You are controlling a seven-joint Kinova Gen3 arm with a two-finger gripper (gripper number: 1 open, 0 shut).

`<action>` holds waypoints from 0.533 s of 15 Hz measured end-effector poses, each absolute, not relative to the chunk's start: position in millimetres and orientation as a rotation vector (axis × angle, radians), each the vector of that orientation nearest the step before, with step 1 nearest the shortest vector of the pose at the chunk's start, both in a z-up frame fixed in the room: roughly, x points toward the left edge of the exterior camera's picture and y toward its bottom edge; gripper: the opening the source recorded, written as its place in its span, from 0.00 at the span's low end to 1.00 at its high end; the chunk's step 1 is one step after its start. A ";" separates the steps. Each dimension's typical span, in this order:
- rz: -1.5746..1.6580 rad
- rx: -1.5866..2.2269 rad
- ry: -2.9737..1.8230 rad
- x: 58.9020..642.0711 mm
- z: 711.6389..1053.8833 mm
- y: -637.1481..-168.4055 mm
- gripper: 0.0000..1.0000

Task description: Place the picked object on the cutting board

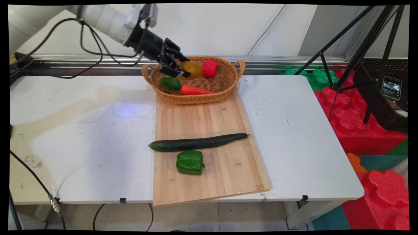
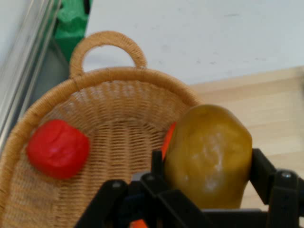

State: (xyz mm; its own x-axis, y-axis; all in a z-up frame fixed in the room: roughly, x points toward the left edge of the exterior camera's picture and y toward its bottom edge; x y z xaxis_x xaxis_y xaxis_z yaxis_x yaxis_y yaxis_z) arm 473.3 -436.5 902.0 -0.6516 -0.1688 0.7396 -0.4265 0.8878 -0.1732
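Arm enters from upper left, black cables drooping below it toward the white table. Table surface scuffed, with the arm's pale shadow running across its left half.

Gripper sits over the left end of the wicker basket, above the rim. It is clamped on a brownish-yellow potato. Hand view confirms: potato wedged between the two black fingers, one on each side, spread only as wide as the potato itself. Potato is clear of the basket floor, held in the air.

Inside the basket, under and just beside the gripper: a dark green leafy piece at the left end, an orange carrot lying along the near wall, and a red rounded vegetable toward the far wall, right of the potato. In the hand view the red one rests on the basket weave, apart from the potato; a sliver of orange shows behind the potato.

Basket stands on the far end of a wooden cutting board. Nearer on the board: a long dark cucumber lying crosswise, its left tip just over the board's edge, and a green bell pepper just beside it on the near side.

Right of the table: black tripod, red and green foam blocks.
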 end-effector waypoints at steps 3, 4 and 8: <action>0.372 0.431 -2.271 477.3 906.1 -404.9 0.00; 0.355 0.433 -2.271 477.8 905.8 -396.5 0.00; 0.293 0.427 -2.289 477.0 895.4 -366.8 0.00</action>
